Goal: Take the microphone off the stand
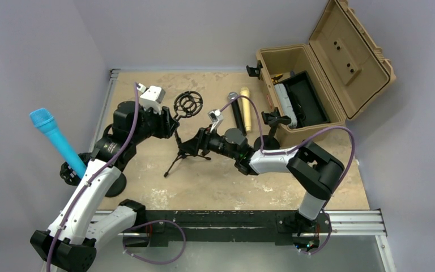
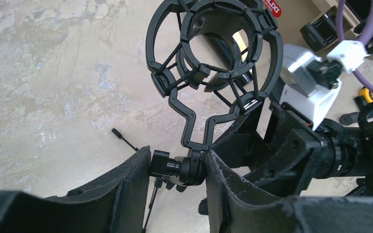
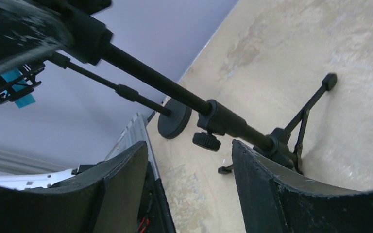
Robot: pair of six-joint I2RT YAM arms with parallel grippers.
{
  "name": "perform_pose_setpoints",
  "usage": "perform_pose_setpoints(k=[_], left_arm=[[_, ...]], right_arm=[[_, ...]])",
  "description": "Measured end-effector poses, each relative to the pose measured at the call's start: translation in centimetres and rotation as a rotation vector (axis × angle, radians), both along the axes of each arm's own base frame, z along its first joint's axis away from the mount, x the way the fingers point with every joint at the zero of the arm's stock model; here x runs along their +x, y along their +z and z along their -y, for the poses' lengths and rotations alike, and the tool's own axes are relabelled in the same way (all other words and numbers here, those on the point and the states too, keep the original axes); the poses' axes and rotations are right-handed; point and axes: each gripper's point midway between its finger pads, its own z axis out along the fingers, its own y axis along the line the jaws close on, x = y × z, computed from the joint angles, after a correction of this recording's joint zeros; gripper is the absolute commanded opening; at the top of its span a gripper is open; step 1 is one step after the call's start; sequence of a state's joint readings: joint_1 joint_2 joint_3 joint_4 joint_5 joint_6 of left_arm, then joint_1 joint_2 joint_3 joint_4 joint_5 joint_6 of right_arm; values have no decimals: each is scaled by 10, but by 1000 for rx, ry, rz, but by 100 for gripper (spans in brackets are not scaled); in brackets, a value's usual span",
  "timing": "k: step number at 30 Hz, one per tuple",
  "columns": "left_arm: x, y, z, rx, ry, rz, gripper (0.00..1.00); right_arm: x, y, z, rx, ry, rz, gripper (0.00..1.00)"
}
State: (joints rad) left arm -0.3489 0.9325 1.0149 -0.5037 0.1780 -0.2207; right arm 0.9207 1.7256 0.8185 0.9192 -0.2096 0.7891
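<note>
Surface: mottled tan table top (image 1: 249,181), lavender walls behind.
Stand: black tripod stand (image 3: 223,119) mid-surface, topped by black ring-shaped shock mount (image 2: 190,127).
Left gripper (image 2: 177,166): jaws pinch the swivel joint under the mount.
Right gripper (image 3: 189,145): jaws spread either side of the knob on the pole.
Microphones: bright blue microphone (image 1: 50,131) tilted on round-based stand (image 1: 115,184) at left edge; black microphone (image 1: 237,113) and gold microphone (image 1: 245,109) lie side by side near open tan case (image 1: 340,68), back right corner.

Robot lab cell: bare walls (image 1: 204,34), rail-bolted arms (image 1: 93,184)
</note>
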Motion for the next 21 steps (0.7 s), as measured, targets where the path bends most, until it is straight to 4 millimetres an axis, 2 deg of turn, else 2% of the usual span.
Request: perform_pose_setpoints(k=[5, 10, 16, 21], left_arm=[[0, 0, 0, 0, 0, 0, 10], [0, 0, 0, 1, 1, 0, 10], [0, 0, 0, 1, 2, 0, 10], [0, 0, 0, 2, 1, 0, 10]], right_arm=[[-5, -13, -3, -4, 24, -77, 57], [-8, -15, -7, 16, 45, -106, 50], [-4, -15, -13, 24, 44, -116, 46], [1, -18, -15, 23, 40, -121, 30]])
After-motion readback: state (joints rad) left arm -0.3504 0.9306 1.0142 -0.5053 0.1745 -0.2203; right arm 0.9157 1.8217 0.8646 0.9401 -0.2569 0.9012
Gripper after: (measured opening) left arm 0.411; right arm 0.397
